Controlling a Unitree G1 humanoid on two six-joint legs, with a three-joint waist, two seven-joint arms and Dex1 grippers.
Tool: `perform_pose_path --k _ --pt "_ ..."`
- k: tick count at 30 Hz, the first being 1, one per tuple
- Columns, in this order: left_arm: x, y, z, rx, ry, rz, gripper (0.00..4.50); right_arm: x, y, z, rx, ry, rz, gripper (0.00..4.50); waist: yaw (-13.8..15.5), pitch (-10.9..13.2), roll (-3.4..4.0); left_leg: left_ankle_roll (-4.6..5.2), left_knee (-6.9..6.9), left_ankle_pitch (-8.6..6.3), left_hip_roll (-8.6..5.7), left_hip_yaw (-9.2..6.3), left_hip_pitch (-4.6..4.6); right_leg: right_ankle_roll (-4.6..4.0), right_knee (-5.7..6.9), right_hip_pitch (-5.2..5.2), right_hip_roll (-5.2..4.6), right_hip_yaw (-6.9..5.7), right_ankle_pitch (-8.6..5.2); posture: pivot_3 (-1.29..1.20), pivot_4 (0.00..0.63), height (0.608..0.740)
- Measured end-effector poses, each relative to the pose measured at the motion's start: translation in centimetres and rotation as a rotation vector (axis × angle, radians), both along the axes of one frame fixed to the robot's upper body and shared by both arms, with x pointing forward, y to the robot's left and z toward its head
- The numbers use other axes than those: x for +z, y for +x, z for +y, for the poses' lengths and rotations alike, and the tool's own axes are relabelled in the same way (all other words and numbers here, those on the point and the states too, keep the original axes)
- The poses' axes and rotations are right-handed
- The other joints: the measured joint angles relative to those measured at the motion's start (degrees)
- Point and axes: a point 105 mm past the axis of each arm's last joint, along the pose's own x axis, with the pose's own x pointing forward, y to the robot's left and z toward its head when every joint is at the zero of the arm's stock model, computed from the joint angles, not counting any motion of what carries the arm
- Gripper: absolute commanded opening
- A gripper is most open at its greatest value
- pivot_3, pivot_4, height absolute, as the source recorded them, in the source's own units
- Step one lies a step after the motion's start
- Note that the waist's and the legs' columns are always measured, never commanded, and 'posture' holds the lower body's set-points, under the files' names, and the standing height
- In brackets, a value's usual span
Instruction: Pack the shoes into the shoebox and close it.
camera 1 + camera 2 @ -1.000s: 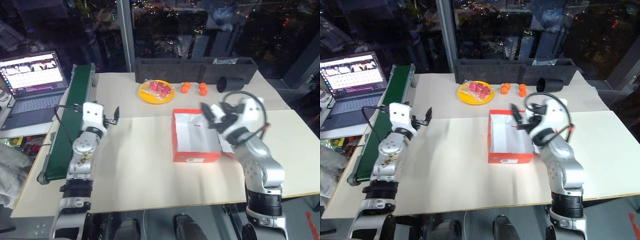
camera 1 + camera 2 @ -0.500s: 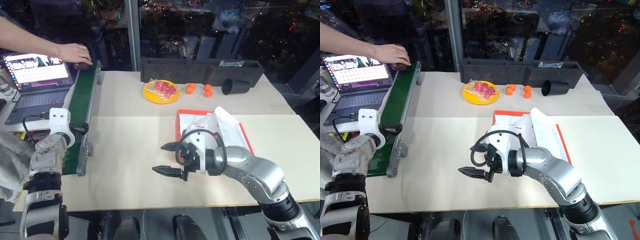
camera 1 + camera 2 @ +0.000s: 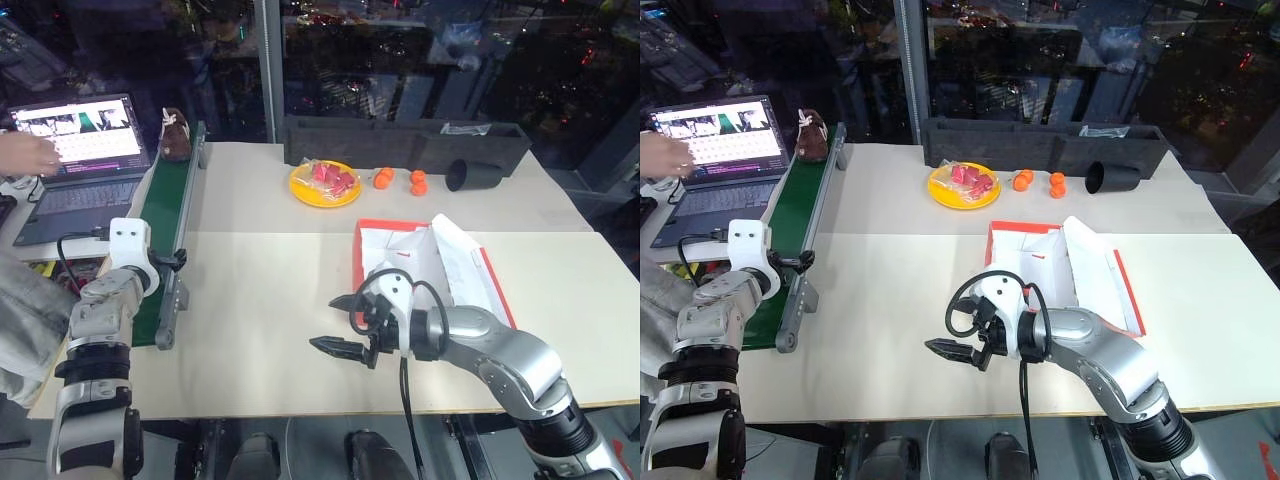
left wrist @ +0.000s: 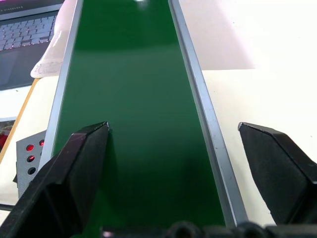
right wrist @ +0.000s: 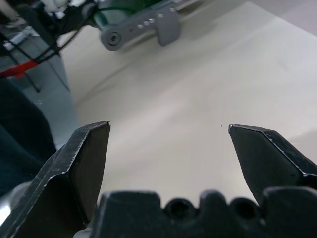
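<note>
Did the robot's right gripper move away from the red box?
Yes. The right gripper came off the shoebox toward the robot's left and nearer the table's front edge.

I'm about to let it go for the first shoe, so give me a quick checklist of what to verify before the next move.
1. Shoe present: a brown shoe sits at the far end of the green conveyor. Ok.
2. Left gripper ready: jaws wide open over the conveyor's near end, nothing held. Ok.
3. Right gripper free: jaws open above bare table, nothing held. Ok.
4. Shoebox open: lid back, white tissue showing. Ok.
5. Shoe near the left gripper: it is far up the belt. Not ok.
6. Person clear: a hand is at the laptop beside the conveyor. Cannot tell.
</note>
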Motion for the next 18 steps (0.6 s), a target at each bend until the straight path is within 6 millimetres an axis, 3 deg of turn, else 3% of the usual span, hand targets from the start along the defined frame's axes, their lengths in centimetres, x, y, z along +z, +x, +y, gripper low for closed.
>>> perform_pose_path --k 8,18 --pt "0.7 0.7 1.1 0.113 0.019 -0.049 4.5 -0.1 0.6 -0.8 -0.06 -0.002 -0.009 4.49 -0.1 0.0 -0.03 0.0 0.03 0.0 0.0 -0.09 -0.04 0.0 -0.01 0.01 0.0 -0.06 0.01 0.0 0.15 0.71" --pt "0.8 0.7 1.3 0.126 0.026 -0.064 4.5 -0.3 0.7 -1.0 -0.072 -0.006 -0.003 4.49 0.1 0.0 -0.03 0.0 0.06 0.0 -0.02 -0.15 -0.11 0.0 -0.01 0.01 0.0 -0.11 0.01 0.0 0.15 0.71"
